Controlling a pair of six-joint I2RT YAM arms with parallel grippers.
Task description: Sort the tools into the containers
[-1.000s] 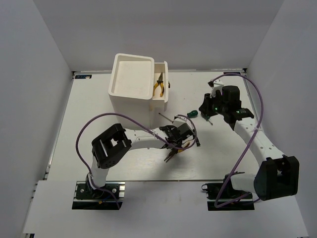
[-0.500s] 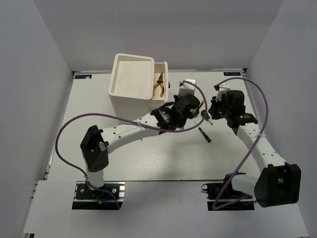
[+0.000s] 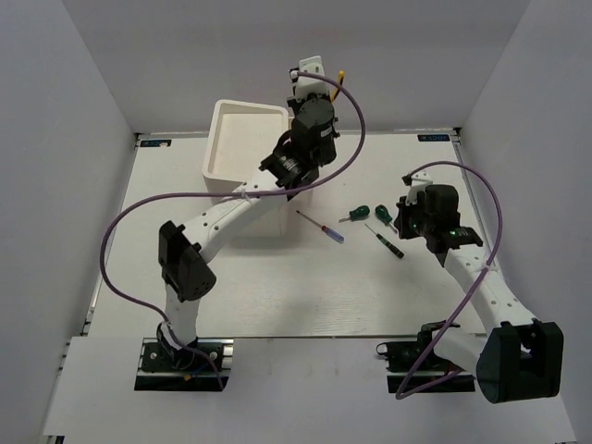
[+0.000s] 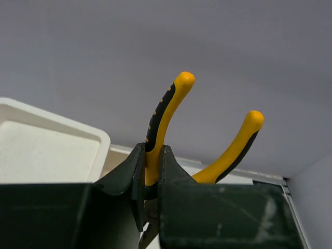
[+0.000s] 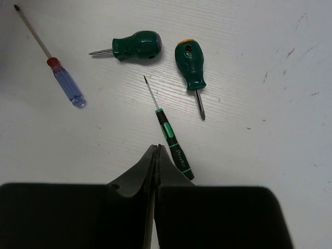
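Note:
My left gripper (image 4: 152, 151) is shut on one handle of yellow-and-black pliers (image 4: 165, 111), whose handles point up. In the top view this gripper (image 3: 324, 92) is raised high above the right side of the tall white box (image 3: 242, 148), with a yellow handle tip (image 3: 340, 75) showing. The arm hides the box's side compartment. My right gripper (image 5: 156, 148) is shut and empty, just above the table. Before it lie a thin dark-and-green screwdriver (image 5: 174, 142), two stubby green screwdrivers (image 5: 137, 45) (image 5: 190, 62) and a blue-handled screwdriver (image 5: 67, 85).
The screwdrivers lie in a cluster right of the box in the top view, from the blue one (image 3: 328, 228) to the thin dark one (image 3: 388, 242). Grey walls close in the table on three sides. The box rim (image 4: 78, 129) shows below the left gripper.
My left arm has lifted the pliers off the table and swung up and back, high over the box. My right gripper has drawn back slightly from the screwdrivers.

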